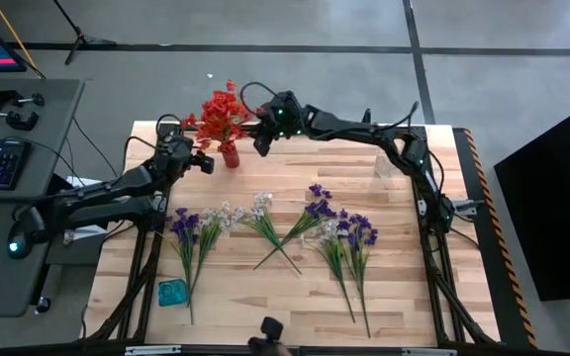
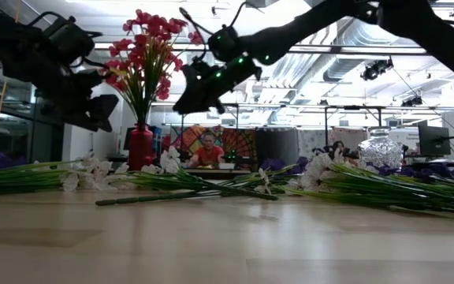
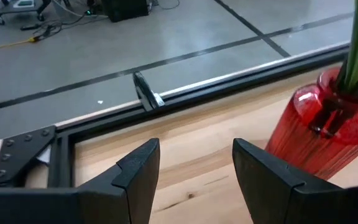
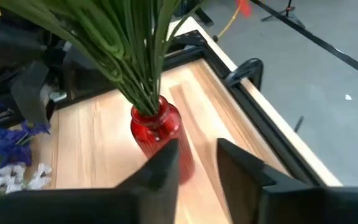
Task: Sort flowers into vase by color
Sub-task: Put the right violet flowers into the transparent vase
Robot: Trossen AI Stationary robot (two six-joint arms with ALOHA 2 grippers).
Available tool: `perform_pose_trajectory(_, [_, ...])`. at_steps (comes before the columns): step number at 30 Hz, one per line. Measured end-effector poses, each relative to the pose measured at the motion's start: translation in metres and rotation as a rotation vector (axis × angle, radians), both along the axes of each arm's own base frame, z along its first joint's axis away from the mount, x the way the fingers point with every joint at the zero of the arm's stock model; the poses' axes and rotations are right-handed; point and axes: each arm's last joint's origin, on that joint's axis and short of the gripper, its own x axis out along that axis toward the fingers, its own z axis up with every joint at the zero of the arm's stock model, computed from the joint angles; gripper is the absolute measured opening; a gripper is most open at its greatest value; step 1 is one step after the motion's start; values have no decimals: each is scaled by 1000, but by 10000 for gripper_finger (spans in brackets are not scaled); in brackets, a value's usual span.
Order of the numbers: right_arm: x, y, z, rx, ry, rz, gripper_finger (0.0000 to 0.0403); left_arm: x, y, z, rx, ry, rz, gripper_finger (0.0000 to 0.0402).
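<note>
Right jaws (image 4: 194,163) parted and empty just above my red vase (image 1: 230,154) of red flowers (image 1: 222,114), left jaws (image 3: 194,171) parted beside it, purple and white flowers (image 1: 310,220) lying mid-bench (image 1: 404,307).

The red ribbed glass vase (image 1: 230,155) with its tall bunch of red-blossomed sprigs (image 1: 222,113) stands near the far edge of the pale wooden table (image 1: 404,297), hemmed by the left gripper (image 1: 206,161) and right gripper (image 1: 262,140) on either side. A band of purple and white sprigs (image 1: 305,225) lying flat crosses the table's middle. The near strip is bare wood apart from a small teal glass vase (image 1: 172,292).
</note>
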Motion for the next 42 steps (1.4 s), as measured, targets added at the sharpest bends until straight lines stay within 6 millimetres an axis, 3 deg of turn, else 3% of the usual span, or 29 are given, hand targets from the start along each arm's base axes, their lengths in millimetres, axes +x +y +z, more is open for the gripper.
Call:
perform_pose_trajectory(5, [-28,-4,20,-7,144,12,178,-11,-8,8,3,-18,-3,191])
perform_pose_trajectory(12, [-68,1,32,34,407,55,236,-22,-19,44,-78,-81,-41,191])
perform_pose_trajectory(17, [-87,8,37,72,539,96,240,-25,-29,58,-333,-115,-135,191])
perform_pose_trajectory(21, [-96,14,38,97,607,131,240,-28,-43,57,-633,-147,-172,191])
perform_pose_trajectory(25, [-103,18,42,114,641,167,240,-24,-57,55,-823,-212,-229,191])
perform_pose_trajectory(34, [-112,30,42,202,709,252,240,-3,-91,58,-943,-292,-318,191])
perform_pose_trajectory(42, [-106,52,44,263,727,275,240,23,-129,48,-941,-212,-394,191])
